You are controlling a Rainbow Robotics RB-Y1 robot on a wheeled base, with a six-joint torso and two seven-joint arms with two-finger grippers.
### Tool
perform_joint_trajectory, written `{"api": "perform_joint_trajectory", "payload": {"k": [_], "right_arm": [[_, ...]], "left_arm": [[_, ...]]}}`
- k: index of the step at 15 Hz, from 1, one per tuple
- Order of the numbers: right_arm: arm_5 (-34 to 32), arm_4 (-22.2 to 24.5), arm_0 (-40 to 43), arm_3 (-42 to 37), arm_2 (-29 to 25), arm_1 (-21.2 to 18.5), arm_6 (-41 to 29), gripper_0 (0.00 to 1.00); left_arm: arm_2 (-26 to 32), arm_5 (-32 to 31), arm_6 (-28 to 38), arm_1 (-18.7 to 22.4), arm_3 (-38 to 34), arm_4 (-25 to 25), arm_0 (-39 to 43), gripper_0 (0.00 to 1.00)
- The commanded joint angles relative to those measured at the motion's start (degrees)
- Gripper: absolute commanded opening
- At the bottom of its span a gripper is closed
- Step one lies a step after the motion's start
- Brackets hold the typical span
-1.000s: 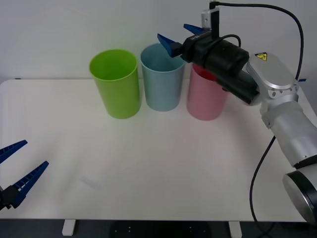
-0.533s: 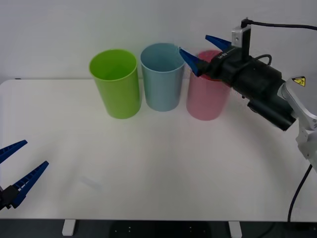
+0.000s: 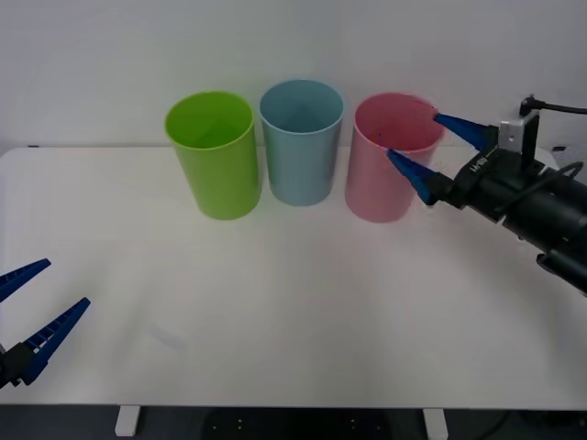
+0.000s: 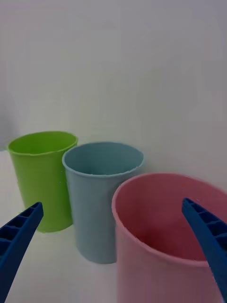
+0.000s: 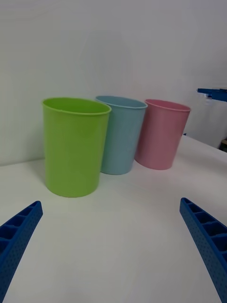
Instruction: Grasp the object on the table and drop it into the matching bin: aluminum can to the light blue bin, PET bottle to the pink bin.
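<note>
We see right end effector (image 3: 420, 151) spread wide, empty, by the pink bin (image 3: 381, 174) rim | left end effector (image 3: 29, 307) spread, well above the tabletop (image 3: 303, 302) | light blue bin (image 3: 301, 147) stands in the middle.

We cannot see to the bottom of the blue bin (image 3: 302, 142), nor of the pink bin (image 3: 390, 160) or the green bin (image 3: 214, 154); their walls hide what lies inside. The right gripper (image 3: 424, 152) stands before the pink bin's right side, covering part of its rim. The right arm (image 3: 541, 215) runs off the right edge. The left gripper (image 3: 27, 307) is cut by the near left corner.
</note>
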Motion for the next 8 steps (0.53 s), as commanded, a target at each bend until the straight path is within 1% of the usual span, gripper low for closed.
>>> {"api": "perform_joint_trajectory", "payload": {"k": [1, 4, 8], "right_arm": [[-5.45, -0.81, 5.48, -0.60, -3.89, -0.02, 4.93, 1.00], [-9.67, -0.90, 13.13, -3.94, -8.46, 0.15, 6.25, 1.00], [-10.38, -0.90, 23.15, -10.97, -12.68, 0.15, 6.25, 1.00]], "left_arm": [[0.00, 0.00, 0.00, 0.00, 0.00, 0.00, 0.00, 1.00], [0.00, 0.00, 0.00, 0.00, 0.00, 0.00, 0.00, 1.00], [0.00, 0.00, 0.00, 0.00, 0.00, 0.00, 0.00, 1.00]]}}
